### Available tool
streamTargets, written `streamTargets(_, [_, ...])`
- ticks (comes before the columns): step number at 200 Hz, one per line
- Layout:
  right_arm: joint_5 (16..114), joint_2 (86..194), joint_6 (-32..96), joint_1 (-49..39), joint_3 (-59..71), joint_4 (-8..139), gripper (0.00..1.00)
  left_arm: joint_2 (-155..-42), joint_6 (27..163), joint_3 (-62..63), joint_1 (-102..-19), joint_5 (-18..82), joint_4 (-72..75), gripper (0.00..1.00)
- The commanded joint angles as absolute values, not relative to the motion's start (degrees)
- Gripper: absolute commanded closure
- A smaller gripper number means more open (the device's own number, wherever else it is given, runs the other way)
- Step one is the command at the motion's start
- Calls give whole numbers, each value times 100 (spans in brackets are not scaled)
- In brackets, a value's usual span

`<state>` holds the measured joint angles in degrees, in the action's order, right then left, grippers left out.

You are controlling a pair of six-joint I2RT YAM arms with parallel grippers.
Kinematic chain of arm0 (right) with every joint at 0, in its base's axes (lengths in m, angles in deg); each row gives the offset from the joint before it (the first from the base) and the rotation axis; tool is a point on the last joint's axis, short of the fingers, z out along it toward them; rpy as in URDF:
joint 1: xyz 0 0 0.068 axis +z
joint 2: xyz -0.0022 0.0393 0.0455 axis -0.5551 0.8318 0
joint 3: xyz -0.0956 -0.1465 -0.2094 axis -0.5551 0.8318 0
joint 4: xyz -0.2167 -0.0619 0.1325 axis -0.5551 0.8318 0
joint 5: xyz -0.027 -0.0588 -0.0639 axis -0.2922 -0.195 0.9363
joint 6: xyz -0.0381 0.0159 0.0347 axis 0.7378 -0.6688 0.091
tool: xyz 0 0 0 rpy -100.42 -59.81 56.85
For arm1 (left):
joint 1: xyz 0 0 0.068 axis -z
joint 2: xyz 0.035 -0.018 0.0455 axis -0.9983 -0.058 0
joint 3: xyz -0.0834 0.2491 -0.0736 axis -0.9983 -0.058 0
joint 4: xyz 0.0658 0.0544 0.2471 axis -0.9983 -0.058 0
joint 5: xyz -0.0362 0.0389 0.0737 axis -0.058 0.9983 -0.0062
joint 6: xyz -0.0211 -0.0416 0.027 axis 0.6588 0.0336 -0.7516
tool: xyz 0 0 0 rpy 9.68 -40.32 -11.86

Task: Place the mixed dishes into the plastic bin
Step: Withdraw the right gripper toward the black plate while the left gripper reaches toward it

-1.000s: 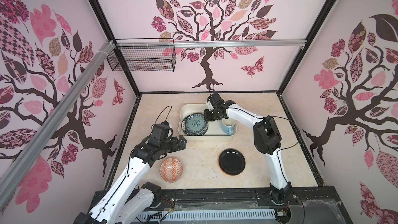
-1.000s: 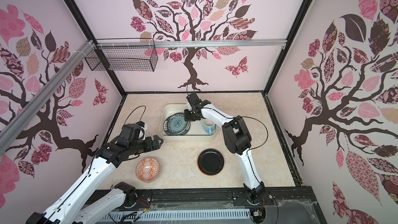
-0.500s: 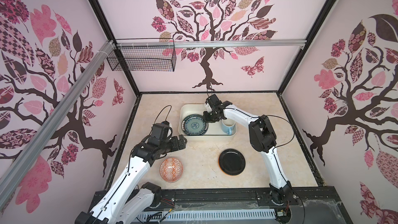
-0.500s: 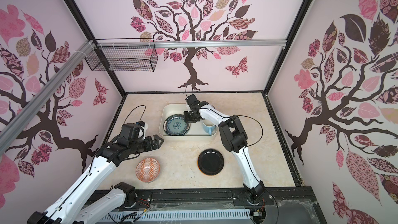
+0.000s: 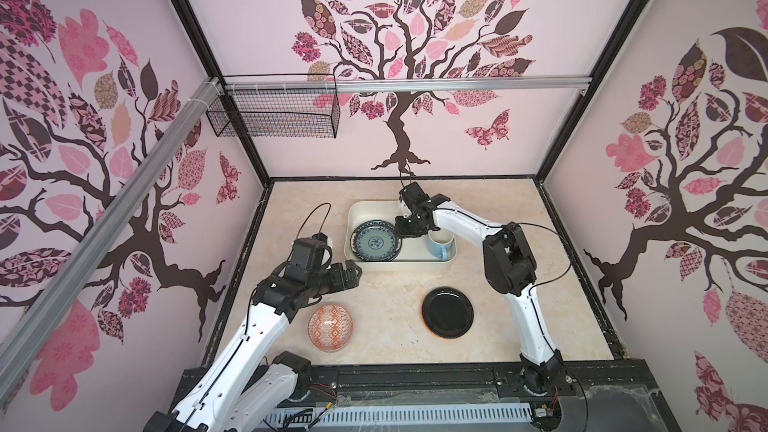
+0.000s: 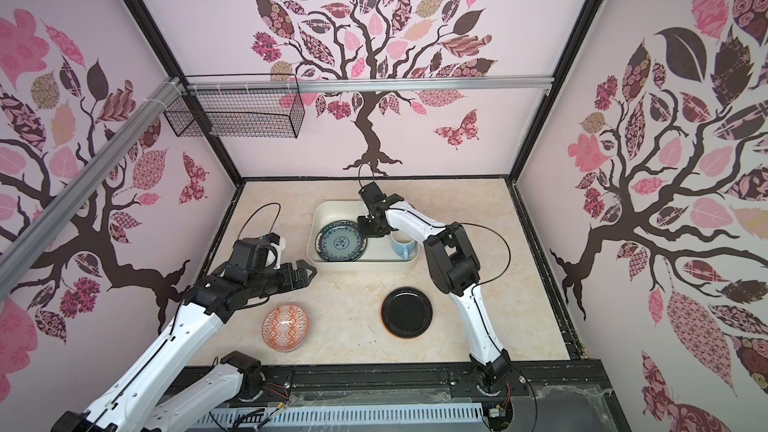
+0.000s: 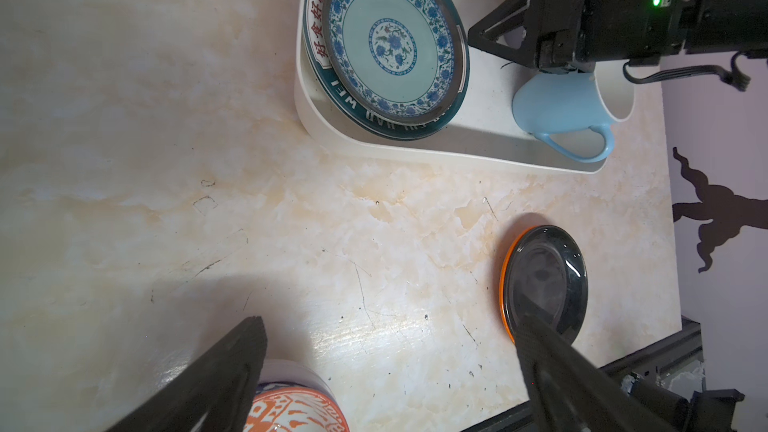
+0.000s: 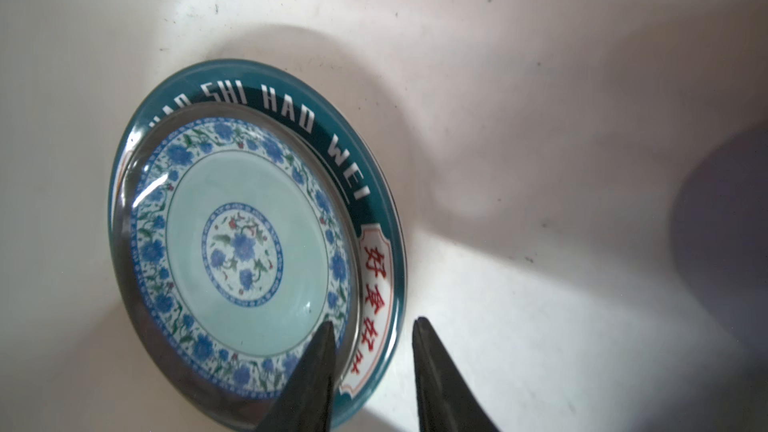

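Note:
The cream plastic bin [image 5: 399, 265] [image 6: 361, 265] holds the teal patterned plate [image 5: 376, 241] [image 8: 241, 251], lying on a larger plate [image 8: 316, 118] with white lettering and a white label. A light-blue mug [image 5: 438, 245] [image 7: 557, 105] stands in the bin's right end. My right gripper [image 5: 401, 228] [image 8: 372, 322] is open over the plates' right rim, one finger above the teal plate, the other above the bin floor. On the table lie the orange/black plate [image 5: 448, 312] [image 7: 544, 280] and the orange-patterned bowl [image 5: 330, 328] [image 7: 291, 409]. My left gripper [image 5: 353, 274] [image 7: 390, 322] hangs wide open and empty between bowl and bin.
A black wire basket [image 5: 274, 114] hangs from the metal rail [image 5: 457, 84] on the back wall, high above the table. Patterned walls close in the marble table [image 5: 386, 297] on three sides. A black frame [image 5: 415, 376] runs along the front edge.
The right gripper's jaws have parted from shut to a narrow gap over the plate rim. The right elbow has shifted slightly. The left arm has stayed still.

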<state>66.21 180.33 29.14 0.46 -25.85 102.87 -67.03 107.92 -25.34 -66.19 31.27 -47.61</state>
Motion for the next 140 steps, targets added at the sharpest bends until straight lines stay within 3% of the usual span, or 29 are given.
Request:
streamTargets(1, [6926,16704,3005,85,-2406,10568,65,-6556,10669,-2690,-6611,2949,-4604,2])
streamTargets(26, [7232,15730,2993,82,-1650,10652,65,-6495,10807,-2684,-6128,3149,-4583,5])
streamTargets(76, [7585,13498,2584,78,1114,10386,65,-6761,11688,-2782,-3810,4403,-4157,14])
streamTargets(111, [7576,12210,2172,83,3027,10199,67,-7649,12069,-2737,-2622,4983,-3702,24])
streamTargets(140, [7506,11290,1801,78,4206,10047,69,-8652,12213,-2510,-2112,5089,-3226,31])
